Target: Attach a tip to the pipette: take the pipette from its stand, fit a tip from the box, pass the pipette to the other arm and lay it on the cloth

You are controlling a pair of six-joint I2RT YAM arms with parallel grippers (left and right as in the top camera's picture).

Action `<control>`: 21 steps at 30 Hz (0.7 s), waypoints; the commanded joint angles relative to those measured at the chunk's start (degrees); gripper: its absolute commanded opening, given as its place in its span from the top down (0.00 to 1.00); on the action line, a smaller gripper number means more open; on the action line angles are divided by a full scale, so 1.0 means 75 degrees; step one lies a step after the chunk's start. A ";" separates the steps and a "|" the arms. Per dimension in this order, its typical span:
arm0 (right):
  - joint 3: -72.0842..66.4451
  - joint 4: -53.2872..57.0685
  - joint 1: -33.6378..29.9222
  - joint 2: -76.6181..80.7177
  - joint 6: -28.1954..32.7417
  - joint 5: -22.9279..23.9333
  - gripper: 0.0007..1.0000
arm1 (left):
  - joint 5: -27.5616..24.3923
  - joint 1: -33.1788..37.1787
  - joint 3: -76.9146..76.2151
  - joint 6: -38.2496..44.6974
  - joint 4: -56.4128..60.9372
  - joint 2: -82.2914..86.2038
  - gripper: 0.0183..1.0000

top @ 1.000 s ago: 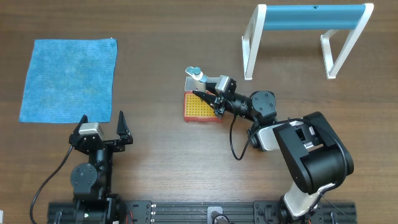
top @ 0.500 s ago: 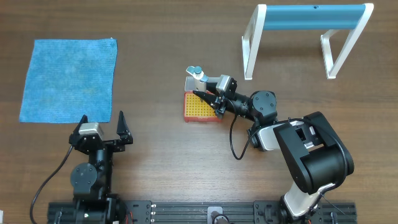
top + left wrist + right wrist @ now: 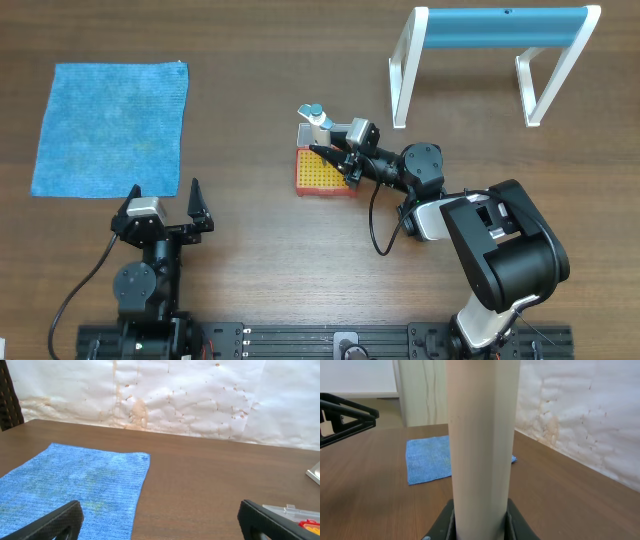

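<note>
My right gripper [image 3: 336, 155] is shut on the white pipette [image 3: 322, 127], which stands nearly upright over the orange tip box [image 3: 318, 176] in the middle of the table. The pipette's blue cap [image 3: 315, 112] points up; its lower end shows just below the gripper's finger. In the right wrist view the pipette body [image 3: 482, 445] is clamped between the dark fingers [image 3: 449, 521]. The blue cloth [image 3: 112, 128] lies flat at the far left. Near the front left my left gripper [image 3: 165, 203] is open with nothing in it, just in front of the cloth [image 3: 75, 485].
The white stand with a blue top bar [image 3: 500, 28] is at the far right. The tip box's edge [image 3: 300, 512] shows by the left gripper's finger [image 3: 272, 521]. Bare wooden table [image 3: 260, 260] lies between the arms.
</note>
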State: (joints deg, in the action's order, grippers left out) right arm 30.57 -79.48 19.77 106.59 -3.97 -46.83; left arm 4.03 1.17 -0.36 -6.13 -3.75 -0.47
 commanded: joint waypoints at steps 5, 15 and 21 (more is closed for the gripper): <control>-0.0061 0.0175 -0.0047 0.0076 0.0163 -0.0044 0.92 | 0.0035 -0.0020 0.0006 -0.0070 -0.0050 0.0035 0.00; -0.0061 -0.0105 -0.0047 0.0076 -0.0070 -0.0108 0.92 | 0.0035 -0.0020 0.0006 -0.0070 -0.0050 0.0035 0.00; -0.0061 -0.0085 -0.0070 0.0076 -0.0122 -0.0236 0.92 | 0.0035 -0.0020 0.0006 -0.0070 -0.0050 0.0035 0.00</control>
State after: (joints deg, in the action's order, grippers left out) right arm 30.59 -79.79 19.77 106.45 -3.99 -47.48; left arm 4.03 1.17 -0.36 -6.13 -3.75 -0.47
